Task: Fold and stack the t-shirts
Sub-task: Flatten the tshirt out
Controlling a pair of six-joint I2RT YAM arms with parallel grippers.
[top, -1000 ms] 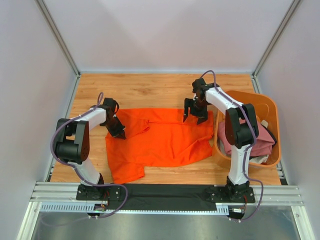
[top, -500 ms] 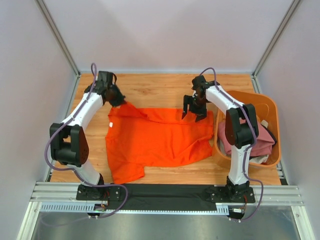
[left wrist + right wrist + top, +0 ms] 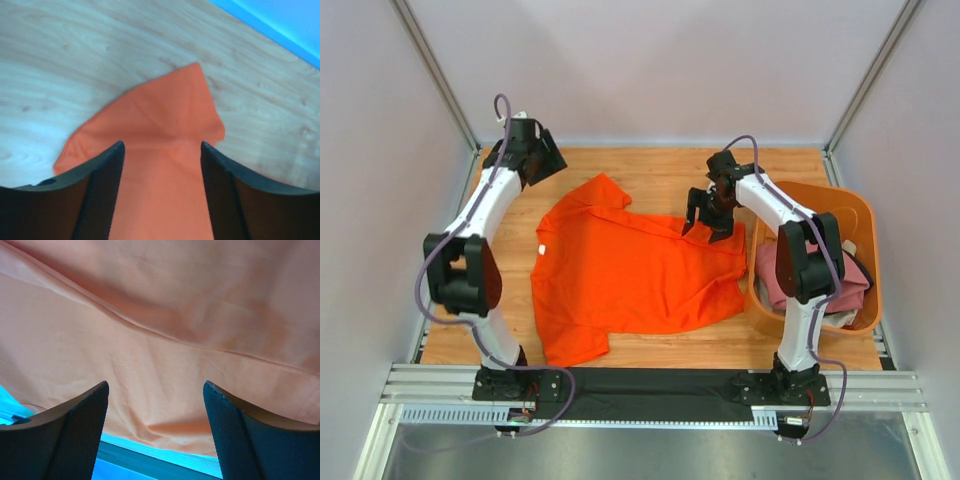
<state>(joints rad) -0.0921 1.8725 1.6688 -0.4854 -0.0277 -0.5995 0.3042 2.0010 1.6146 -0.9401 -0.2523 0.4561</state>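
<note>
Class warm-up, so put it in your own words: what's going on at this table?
Two robot arms are working on an orange t-shirt, spread out and not yet folded on the wooden table. The left gripper hovers open near its far-left sleeve, holding nothing. The right gripper is open over the far-right edge. A pink t-shirt lies in the orange tub.

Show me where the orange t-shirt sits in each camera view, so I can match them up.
Top external: the orange t-shirt lies spread flat in the middle of the frame.
Left wrist: orange t-shirt at lower centre, only its pointed sleeve showing.
Right wrist: orange t-shirt fills nearly the whole frame.
Shared landmark: the pointed sleeve, at the shirt's far-left corner in the top view.
</note>
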